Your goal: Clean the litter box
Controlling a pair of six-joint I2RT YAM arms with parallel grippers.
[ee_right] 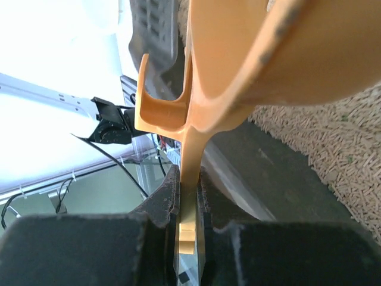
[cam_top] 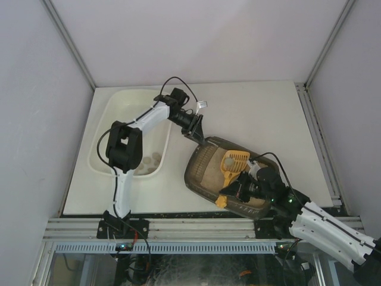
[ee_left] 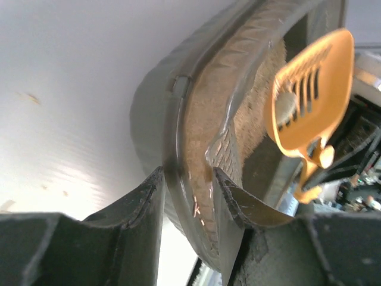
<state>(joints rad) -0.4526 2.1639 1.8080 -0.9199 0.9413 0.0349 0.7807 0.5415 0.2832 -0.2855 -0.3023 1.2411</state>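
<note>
- Your right gripper (ee_right: 187,176) pinches the scoop (ee_right: 256,53) by its handle, so the slotted blade hangs over the litter (ee_right: 351,149);
- your left gripper (ee_left: 187,176) clamps the litter box (ee_left: 146,125) rim, likely steadying it, just right of the tub (cam_top: 128,101).

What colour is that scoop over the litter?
The scoop is orange-yellow with a slotted blade, clearest in the left wrist view.

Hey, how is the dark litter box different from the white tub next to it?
The litter box is dark grey-brown and smaller; the white tub is cream-white and larger. The litter box holds beige litter, the tub only a few pale lumps. The litter box sits skewed, its rim pinched by the left gripper, an orange scoop over it; the tub lies square to the table, ungripped. Both are open rounded-rectangular trays.
</note>
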